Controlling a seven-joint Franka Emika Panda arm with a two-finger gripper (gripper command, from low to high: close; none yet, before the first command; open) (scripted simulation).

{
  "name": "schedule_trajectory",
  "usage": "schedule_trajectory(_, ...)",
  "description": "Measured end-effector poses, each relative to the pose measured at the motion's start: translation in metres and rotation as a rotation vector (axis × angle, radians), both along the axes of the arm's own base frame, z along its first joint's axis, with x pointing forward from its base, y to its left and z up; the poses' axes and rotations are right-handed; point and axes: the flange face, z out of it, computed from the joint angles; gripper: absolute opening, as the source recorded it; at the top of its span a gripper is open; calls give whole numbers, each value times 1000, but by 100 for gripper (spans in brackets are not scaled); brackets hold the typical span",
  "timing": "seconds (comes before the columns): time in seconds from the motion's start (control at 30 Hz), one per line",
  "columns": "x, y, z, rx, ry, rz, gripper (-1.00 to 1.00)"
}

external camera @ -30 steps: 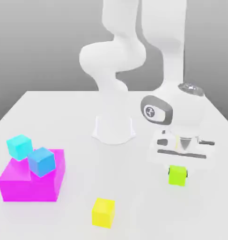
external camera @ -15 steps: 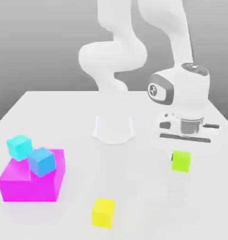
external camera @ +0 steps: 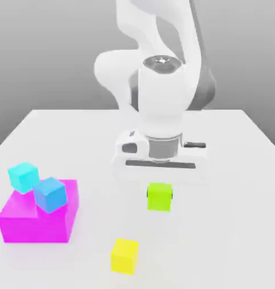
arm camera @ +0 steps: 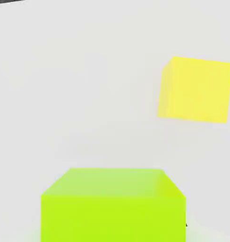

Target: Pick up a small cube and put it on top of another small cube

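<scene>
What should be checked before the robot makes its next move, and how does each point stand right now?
1. Lime-green cube gripped in the pincer: ok.
2. Lime-green cube lifted off the table: ok.
3. Yellow cube standing on the table, nothing on top: ok.
4. Lime-green cube directly over another small cube: not ok; the yellow one is nearer the exterior view's front.
5. Blue cube and cyan cube away from the pincer: ok.
6. Which cube is meant as the base: cannot tell.
</scene>
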Motion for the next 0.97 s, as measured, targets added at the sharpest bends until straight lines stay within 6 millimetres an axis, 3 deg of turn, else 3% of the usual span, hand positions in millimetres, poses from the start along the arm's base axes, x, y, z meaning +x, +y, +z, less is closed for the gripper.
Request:
schedule_trajectory(0.17,-2,-79,20,-1,-5,34,-100)
schedule_trajectory(0.3,-17,-142,36,-5,-7,59,-100)
schedule_trajectory(0.47,-53,-217,55,-11,-7,87,-100)
schedule_trajectory(0.63,-107,-284,75,-18,-3,111,-100)
schedule_trajectory(0.7,-117,-295,65,-14,-3,117,-100)
schedule_trajectory(0.83,-120,-298,23,-15,-2,119,-100)
schedule_trajectory(0.87,-121,-298,16,-18,-1,118,100)
schedule_trajectory(0.97,-121,-298,16,-18,-1,118,100)
